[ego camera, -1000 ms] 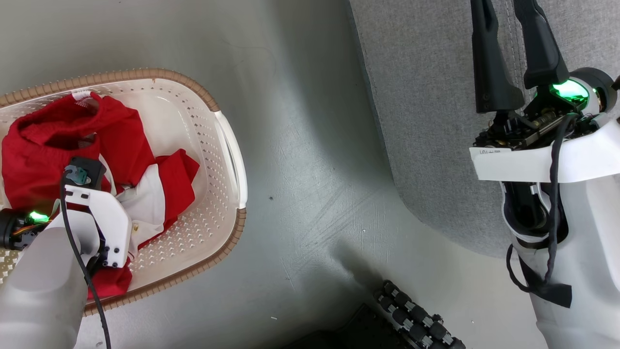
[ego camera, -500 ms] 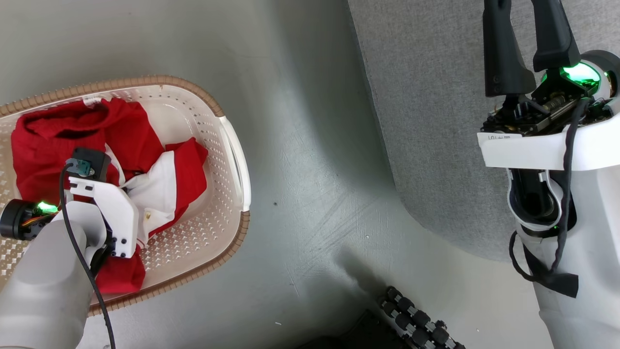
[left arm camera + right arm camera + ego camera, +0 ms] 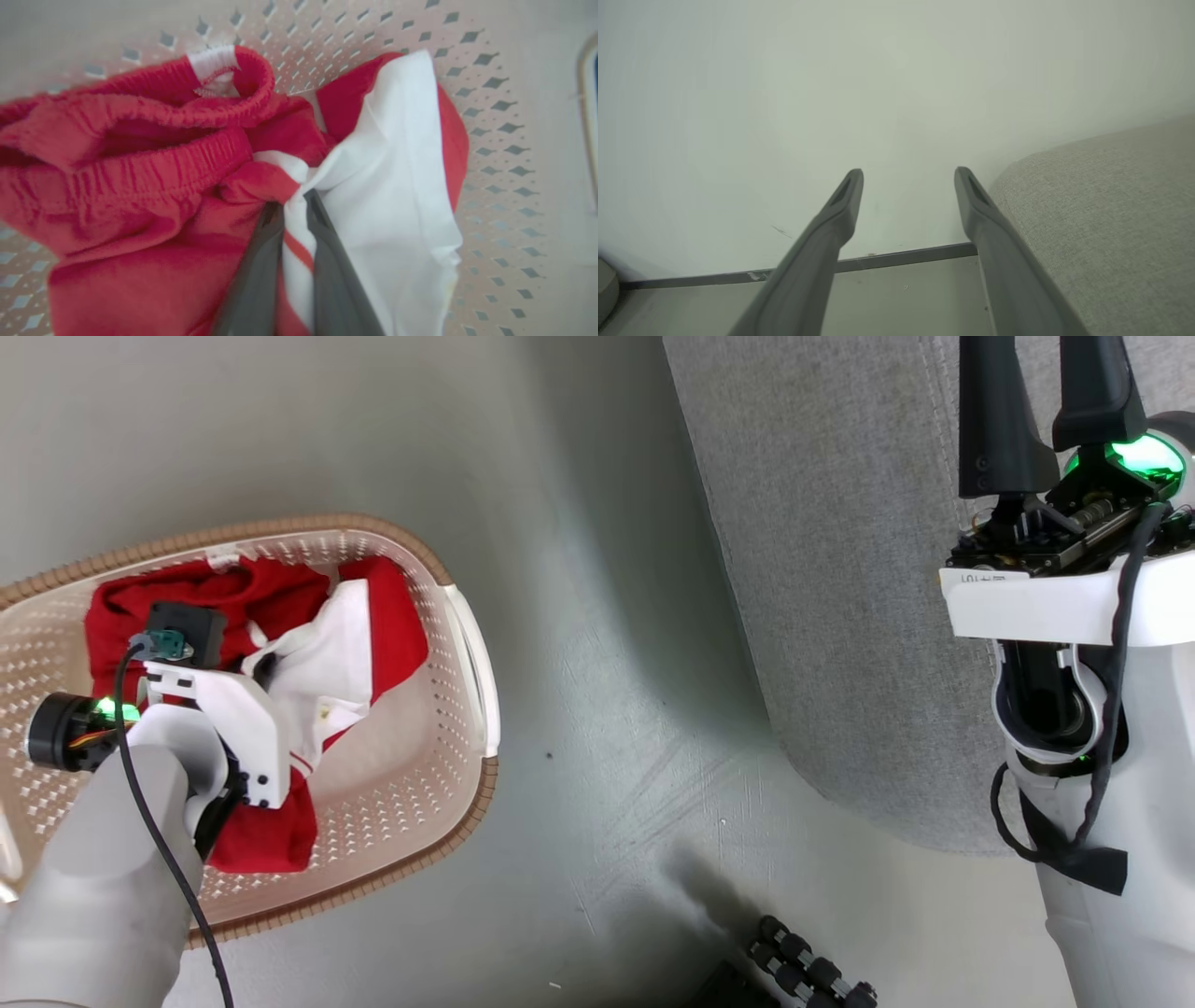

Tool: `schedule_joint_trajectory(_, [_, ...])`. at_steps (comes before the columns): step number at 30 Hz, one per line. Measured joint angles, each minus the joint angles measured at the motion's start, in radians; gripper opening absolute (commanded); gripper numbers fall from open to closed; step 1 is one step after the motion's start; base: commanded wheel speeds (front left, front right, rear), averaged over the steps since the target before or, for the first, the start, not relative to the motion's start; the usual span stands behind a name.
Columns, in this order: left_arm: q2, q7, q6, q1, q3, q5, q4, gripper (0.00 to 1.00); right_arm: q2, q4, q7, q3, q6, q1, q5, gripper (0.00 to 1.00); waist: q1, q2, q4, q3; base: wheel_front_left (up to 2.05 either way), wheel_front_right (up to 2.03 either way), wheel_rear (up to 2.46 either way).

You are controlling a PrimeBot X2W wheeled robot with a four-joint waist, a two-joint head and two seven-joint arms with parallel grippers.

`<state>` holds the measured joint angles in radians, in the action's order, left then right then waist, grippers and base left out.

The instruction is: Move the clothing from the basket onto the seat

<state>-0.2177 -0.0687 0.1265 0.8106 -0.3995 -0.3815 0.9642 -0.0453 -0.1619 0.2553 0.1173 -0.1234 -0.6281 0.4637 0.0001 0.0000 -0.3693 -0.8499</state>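
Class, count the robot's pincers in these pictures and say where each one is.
2. The left pincer is in the basket, shut on the red and white clothing. The right pincer hangs open by the grey sofa.

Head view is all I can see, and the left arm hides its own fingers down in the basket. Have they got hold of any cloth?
Observer: Yes. In the left wrist view the left gripper is pinched on a white, red-striped fold of the clothing.
Operator: And the other one? Its tips run off my picture.
Observer: The right wrist view shows the right gripper open and empty, with the seat beside it.
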Motion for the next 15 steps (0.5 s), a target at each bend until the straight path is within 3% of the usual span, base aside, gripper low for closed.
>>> schedule_joint_trajectory(15, [0.023,0.127,0.000,-0.081,-0.053,-0.094,-0.099,0.00,-0.001,0.040,0.000,0.013,0.000,-0.001,-0.009,1.00,0.0000,0.0000,0.037,0.127,0.00,0.00,0.00])
